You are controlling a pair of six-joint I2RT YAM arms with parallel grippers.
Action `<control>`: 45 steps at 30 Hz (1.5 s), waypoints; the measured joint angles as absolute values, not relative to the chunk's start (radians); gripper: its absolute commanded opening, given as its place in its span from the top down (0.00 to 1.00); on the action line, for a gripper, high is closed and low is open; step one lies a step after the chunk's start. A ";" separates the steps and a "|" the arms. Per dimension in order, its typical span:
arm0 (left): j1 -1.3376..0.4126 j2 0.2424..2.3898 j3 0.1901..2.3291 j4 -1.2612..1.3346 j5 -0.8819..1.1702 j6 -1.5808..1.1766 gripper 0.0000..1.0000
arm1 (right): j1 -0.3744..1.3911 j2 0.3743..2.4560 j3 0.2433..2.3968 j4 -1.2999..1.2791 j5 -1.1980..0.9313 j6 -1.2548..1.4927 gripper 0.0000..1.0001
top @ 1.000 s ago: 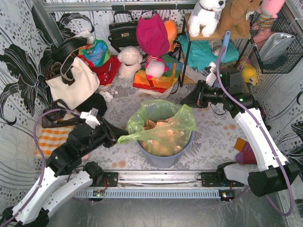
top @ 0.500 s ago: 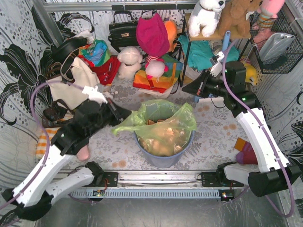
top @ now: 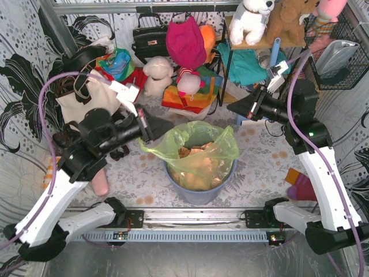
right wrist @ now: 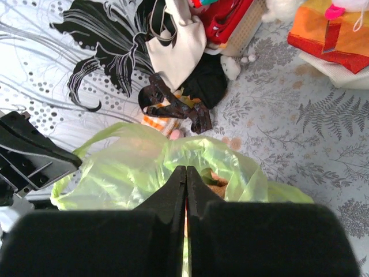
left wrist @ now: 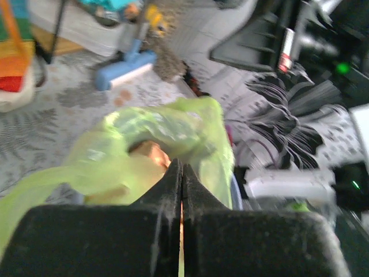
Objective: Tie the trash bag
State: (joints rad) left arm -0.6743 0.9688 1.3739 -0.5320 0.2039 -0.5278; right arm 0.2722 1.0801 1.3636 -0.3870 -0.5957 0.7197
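Two grippers attend one trash bag (top: 202,147).

Overhead: the bag sits in a round bin (top: 196,193) at mid-table, its mouth open and brown paper showing inside. Its left flap is drawn out to the left gripper (top: 164,124), whose jaws are closed above it. The right gripper (top: 232,110) is at the bag's far right corner.

Left wrist: fingers pressed together, with a green strip running back beneath them.

Right wrist: jaws fully closed over the bag. A grip on the film cannot be confirmed.
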 measured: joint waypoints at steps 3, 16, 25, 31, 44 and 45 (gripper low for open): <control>-0.675 0.851 1.271 -0.453 0.339 -0.518 1.00 | 0.272 1.050 1.359 -0.405 -0.625 0.691 1.00; -0.679 0.800 1.465 -0.684 -0.010 -0.527 0.33 | 0.273 1.120 1.352 -0.450 -0.699 0.611 0.96; -0.628 1.123 1.664 -0.874 -0.170 -0.559 0.27 | 0.273 1.122 1.352 -0.456 -0.704 0.608 0.95; -0.319 1.200 1.517 -0.842 0.125 -0.560 0.27 | 0.273 1.106 1.352 -0.457 -0.704 0.608 0.95; -0.097 1.107 0.976 -0.560 0.712 -0.694 0.25 | 0.273 1.034 1.304 -0.460 -0.704 0.611 0.95; -0.097 1.100 0.949 -0.527 0.741 -0.714 0.24 | 0.273 1.033 1.300 -0.460 -0.704 0.612 0.95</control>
State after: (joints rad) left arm -0.0971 1.1000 0.9485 -0.5270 0.7414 -0.7139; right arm 0.2729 1.0328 1.2999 -0.4603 -0.7040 0.6125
